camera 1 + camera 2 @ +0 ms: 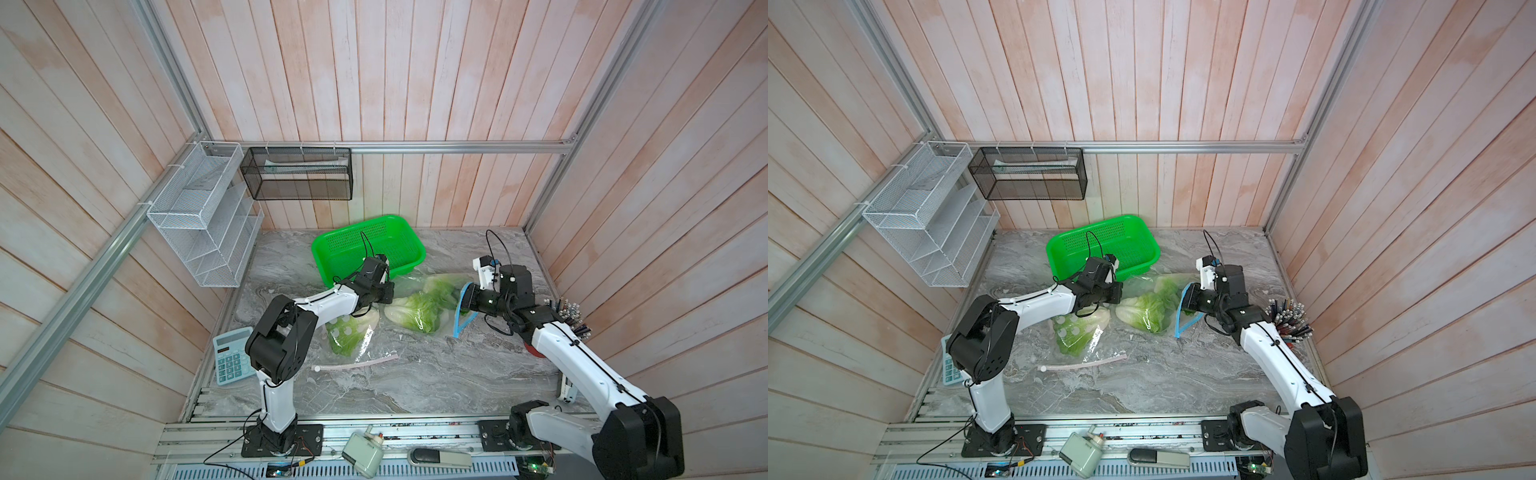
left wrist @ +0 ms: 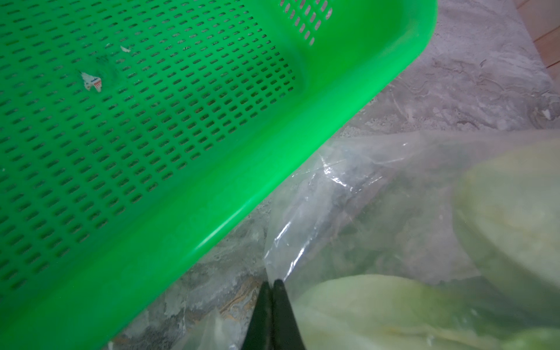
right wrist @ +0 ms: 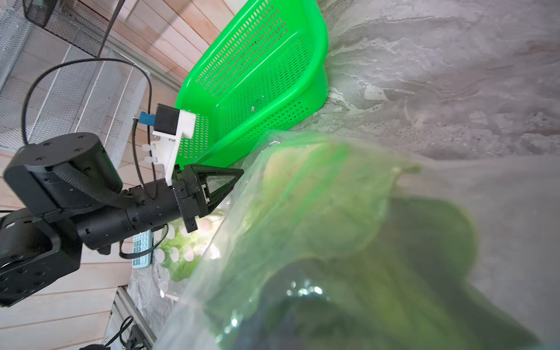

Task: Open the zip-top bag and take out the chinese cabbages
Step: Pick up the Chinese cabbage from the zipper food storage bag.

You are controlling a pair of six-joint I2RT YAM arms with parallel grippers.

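**On the table: bag opened, no cabbage out yet**

On the grey table (image 1: 415,382), found the zip-top bag (image 2: 303,218) lying just beside the green basket (image 1: 409,235). Saw the blue zip mouth (image 1: 457,330) gaping wide, so judged the opening part done. Counted two chinese cabbages (image 1: 413,311) inside that bag, side by side. Spotted a third cabbage (image 1: 349,334) near them, under the left arm (wrapped in a second clear bag with white dots). Found the left gripper (image 2: 272,283) pressed together on a corner of the plastic, pinching it. Found the right gripper (image 1: 464,306) poked into the blue mouth, pressed together too (could not tell on what, with the wrist view blurred by plastic). Saw no cabbage lying free. Judged all the taking out left to do.
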